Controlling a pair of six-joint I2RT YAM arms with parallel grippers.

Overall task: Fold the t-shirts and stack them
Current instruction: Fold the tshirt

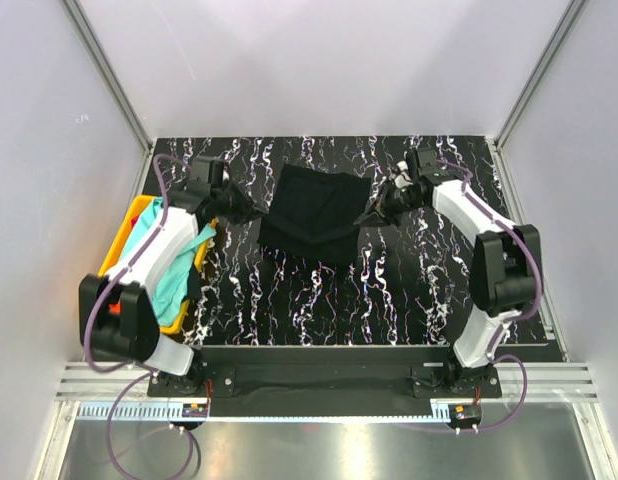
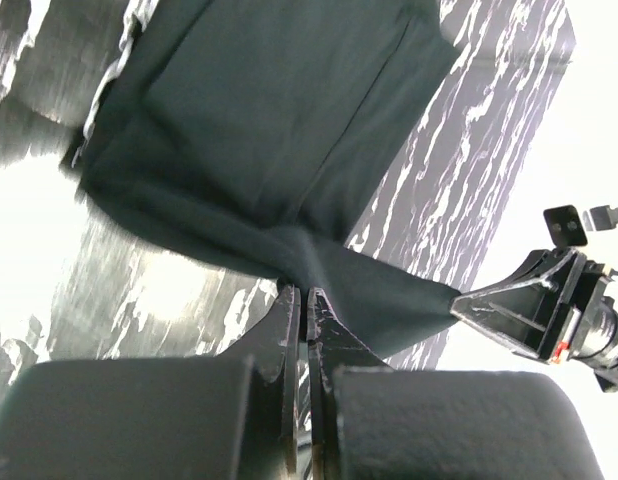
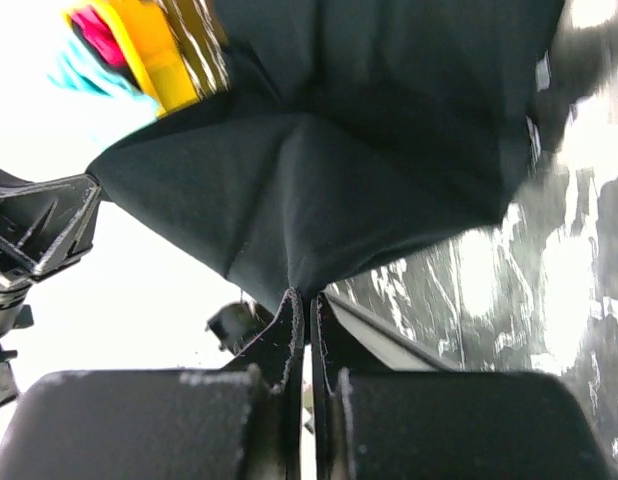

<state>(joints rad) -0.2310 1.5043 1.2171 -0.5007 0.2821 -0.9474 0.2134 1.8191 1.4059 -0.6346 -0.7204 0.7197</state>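
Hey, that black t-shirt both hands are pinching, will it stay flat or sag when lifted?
Likely floppy: the black t-shirt puckers into folds where the left hand and the right hand pinch it. It would probably sag between them, as the rest lies rumpled on the table. Seems light: two small pinches hold its edge up.

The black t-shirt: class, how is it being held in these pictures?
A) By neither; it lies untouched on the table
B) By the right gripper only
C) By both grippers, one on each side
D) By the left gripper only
C: the left gripper and the right gripper are each shut on an edge of the black t-shirt, which stretches between them.
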